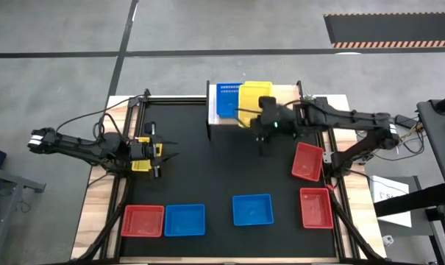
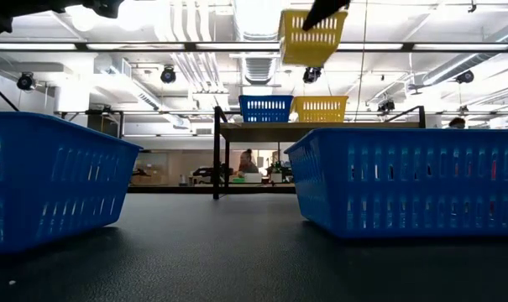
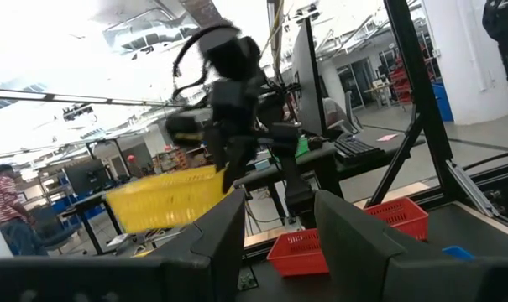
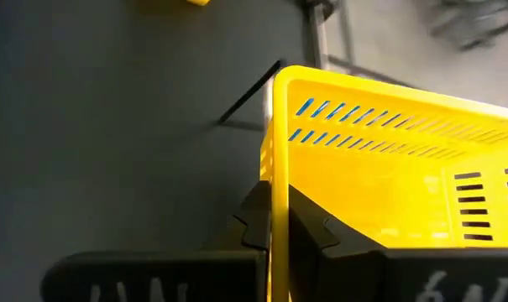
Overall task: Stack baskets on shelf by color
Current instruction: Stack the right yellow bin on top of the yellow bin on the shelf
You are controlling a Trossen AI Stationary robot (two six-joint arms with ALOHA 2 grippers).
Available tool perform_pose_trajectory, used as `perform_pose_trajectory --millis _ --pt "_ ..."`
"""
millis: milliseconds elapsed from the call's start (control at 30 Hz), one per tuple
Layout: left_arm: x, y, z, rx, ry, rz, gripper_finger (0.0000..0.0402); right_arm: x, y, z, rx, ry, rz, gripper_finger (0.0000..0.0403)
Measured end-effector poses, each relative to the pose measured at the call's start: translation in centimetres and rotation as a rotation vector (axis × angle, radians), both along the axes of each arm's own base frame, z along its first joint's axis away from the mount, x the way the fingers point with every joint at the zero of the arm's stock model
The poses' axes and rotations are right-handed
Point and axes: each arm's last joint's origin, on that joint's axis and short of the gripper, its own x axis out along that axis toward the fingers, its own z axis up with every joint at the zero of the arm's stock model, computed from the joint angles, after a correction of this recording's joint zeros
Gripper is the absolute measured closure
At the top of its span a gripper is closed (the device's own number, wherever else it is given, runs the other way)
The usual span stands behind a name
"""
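Observation:
My right gripper (image 1: 254, 112) is shut on a yellow basket (image 2: 312, 38), which hangs in the air above the shelf (image 1: 251, 118) at the table's far edge. On the shelf's top, a blue basket (image 2: 264, 108) and another yellow basket (image 2: 320, 108) stand side by side on their bottoms. The held basket also shows in the left wrist view (image 3: 165, 197). My left gripper (image 1: 167, 151) waits open over the black mat's left part, with nothing between its fingers (image 3: 228, 231). My right gripper pinches one side wall of the yellow basket at its rim (image 4: 279, 180), one finger (image 4: 308, 231) inside the basket and the other (image 4: 255, 222) outside. The fingers slant down from the table's right side. The basket is lifted clear, open side up.
On the black mat (image 1: 207, 177) lie a red basket (image 1: 143, 221) and a blue one (image 1: 184, 220) at the near left, a blue one (image 1: 252, 209) at the near middle, and two red ones (image 1: 316, 207) (image 1: 308, 161) at the right.

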Motion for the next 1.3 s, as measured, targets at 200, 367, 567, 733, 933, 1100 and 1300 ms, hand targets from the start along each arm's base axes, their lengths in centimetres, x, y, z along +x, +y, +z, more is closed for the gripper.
perform_pose_trajectory --millis 200,367,567,733,933,1100,1300 --pt "0.0 0.0 0.0 0.0 -0.002 0.0 0.0272 -1.0 -5.4 -0.1 0.114 0.001 0.007 0.0394" --pt "0.0 0.0 0.0 0.007 -0.003 0.002 0.0272 -1.9 -9.3 -0.6 0.19 -0.012 0.015 0.0394" --pt "0.0 0.0 0.0 0.007 -0.005 0.002 0.0272 -1.9 -12.2 -1.9 0.198 0.026 -0.003 0.0394" --pt "0.0 0.0 0.0 0.007 -0.004 0.002 0.0272 -1.6 -13.2 -2.9 0.204 0.06 -0.014 0.0394" --pt "0.0 0.0 0.0 0.007 -0.004 0.002 0.0272 -1.2 -13.7 -3.9 0.224 0.103 -0.018 0.0394" --pt "0.0 0.0 0.0 0.007 -0.004 0.002 0.0272 -0.9 -13.9 -4.5 0.235 0.126 -0.017 0.0394" --pt "0.0 0.0 0.0 0.007 -0.004 0.002 0.0272 -0.8 -13.9 -4.8 0.227 0.147 0.002 0.0394"
